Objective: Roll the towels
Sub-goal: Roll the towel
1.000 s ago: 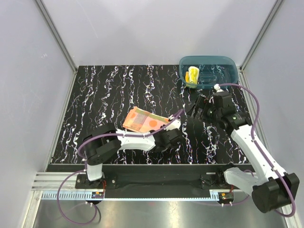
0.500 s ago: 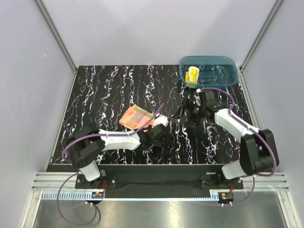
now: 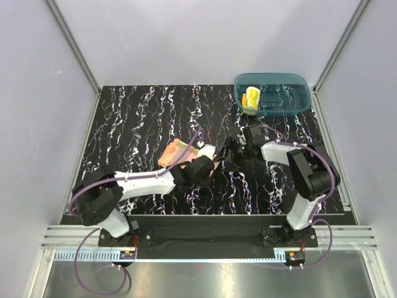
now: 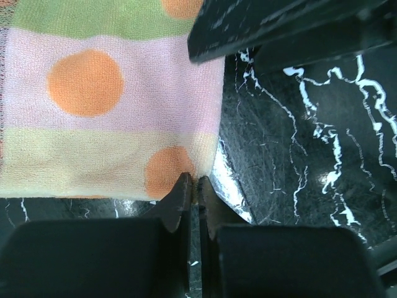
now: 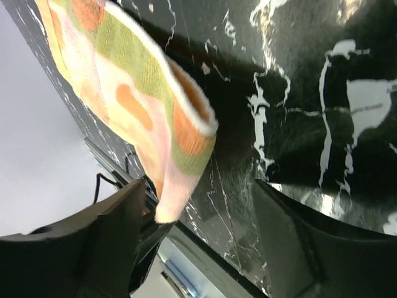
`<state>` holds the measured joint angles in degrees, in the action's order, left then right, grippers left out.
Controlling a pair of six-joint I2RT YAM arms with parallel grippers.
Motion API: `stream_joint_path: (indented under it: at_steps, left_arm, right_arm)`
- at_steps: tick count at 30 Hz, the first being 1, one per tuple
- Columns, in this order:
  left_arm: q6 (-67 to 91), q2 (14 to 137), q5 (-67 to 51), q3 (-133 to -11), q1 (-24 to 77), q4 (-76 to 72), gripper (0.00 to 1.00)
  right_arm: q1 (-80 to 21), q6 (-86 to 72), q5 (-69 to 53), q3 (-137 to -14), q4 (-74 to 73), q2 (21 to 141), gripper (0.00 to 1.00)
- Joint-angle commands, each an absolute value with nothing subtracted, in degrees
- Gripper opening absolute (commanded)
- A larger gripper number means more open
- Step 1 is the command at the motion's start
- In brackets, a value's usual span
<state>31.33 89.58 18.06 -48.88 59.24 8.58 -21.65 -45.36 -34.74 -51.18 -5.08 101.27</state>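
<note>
The polka-dot towel (image 3: pixel 175 153) lies mid-table. Its upper side shows pink, green and pale yellow bands with orange dots (image 4: pixel 111 99). My left gripper (image 4: pixel 197 181) is shut on that towel's near right corner, which is raised off the table. In the right wrist view the lifted towel corner (image 5: pixel 170 180) hangs between my right gripper's (image 5: pixel 201 233) spread fingers without a clear touch. That gripper (image 3: pixel 232 152) is open, just right of the left gripper (image 3: pixel 208 160). The yellow towel (image 3: pixel 251 98) sits rolled in the teal tub (image 3: pixel 291 104).
The teal tub stands at the table's back right corner. The black marbled table (image 3: pixel 136 118) is bounded by grey walls on the left, back and right. Both arms cross the middle front of the table, close to each other.
The left gripper shut on the towel's corner and drew it left and up. The right arm swung left from near the tub to the towel, its jaws narrowing a little.
</note>
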Motion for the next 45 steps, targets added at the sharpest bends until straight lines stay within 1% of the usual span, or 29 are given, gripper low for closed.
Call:
stream_joint_path:
  at_steps: [1,4,5,8,11,12,14,16,18,19,20,21,22,24,25,29,32,37,40,45]
  left_arm:
    - [32.5,86.2,15.3,-47.1,58.2,4.0,0.00]
    - [33.2,84.9,14.2,-45.9,57.4,3.3,0.00]
    - [33.4,84.2,13.9,-45.7,57.2,3.0,0.00]
    - [33.7,83.1,13.0,-44.7,56.8,2.4,0.00]
    - [34.2,82.2,12.1,-43.9,56.3,1.7,0.00]
    - [34.2,82.0,11.9,-43.8,56.2,1.8,0.00]
    - [34.4,81.7,11.7,-43.5,56.1,1.7,0.00]
    - [34.5,81.4,10.9,-43.2,55.9,1.4,0.00]
    - [34.9,81.1,9.9,-42.9,55.9,1.0,0.00]
    - [35.1,81.1,9.3,-42.8,55.9,0.9,0.00]
    - [35.6,81.0,8.9,-42.7,55.9,0.7,0.00]
    - [35.9,80.9,7.7,-42.5,55.9,0.2,0.00]
    - [36.6,80.9,7.1,-42.3,55.9,0.2,0.00]
    - [37.4,80.8,5.8,-41.6,55.9,-1.4,0.00]
    - [38.2,80.7,5.5,-41.3,55.9,-1.8,0.00]
    - [40.1,80.7,3.6,-40.5,55.7,-3.7,0.00]
    - [41.6,80.6,1.7,-39.8,55.4,-5.5,0.00]
    - [46.0,79.2,-2.6,-36.9,52.2,-10.1,0.00]
    - [52.4,78.1,-3.9,-35.7,49.8,-8.9,0.00]
    - [61.5,77.1,-10.3,-29.1,44.2,-15.7,0.00]
  right_arm:
    - [-22.2,-47.2,-36.0,-54.6,-0.8,103.1,0.74]
    - [-22.3,-47.4,-35.9,-55.7,-0.5,105.0,0.62]
    - [-22.4,-47.4,-35.7,-56.0,-0.5,105.8,0.54]
    - [-22.4,-47.3,-35.3,-57.6,-0.5,107.4,0.46]
    - [-22.3,-47.3,-35.2,-58.8,-0.6,108.4,0.33]
    - [-22.4,-47.2,-35.0,-59.1,-0.8,108.4,0.23]
    - [-22.4,-46.9,-34.5,-59.9,-1.5,108.4,0.15]
    - [-22.4,-46.5,-33.8,-61.0,-2.6,108.3,0.00]
    - [-22.4,-45.2,-32.3,-62.0,-5.4,107.6,0.00]
    - [-22.4,-44.6,-31.8,-63.0,-6.4,107.1,0.01]
    - [-22.3,-43.0,-30.4,-63.7,-9.1,106.7,0.07]
    - [-22.4,-42.2,-29.3,-64.9,-10.6,106.4,0.19]
    - [-22.4,-41.4,-28.3,-65.5,-12.1,105.7,0.43]
    - [-22.3,-38.9,-25.1,-67.1,-16.2,104.9,0.58]
    - [-22.3,-38.2,-24.1,-67.8,-18.8,103.8,0.62]
    - [-21.6,-34.5,-19.4,-69.8,-24.0,100.6,0.70]
    - [-20.4,-32.9,-14.8,-70.7,-27.7,97.0,0.72]
    - [-19.2,-30.3,-11.2,-72.7,-32.2,91.9,0.76]
    - [-19.2,-29.4,-11.2,-73.3,-33.9,90.3,0.76]
    - [-19.3,-29.7,-16.1,-72.0,-32.6,89.0,0.75]
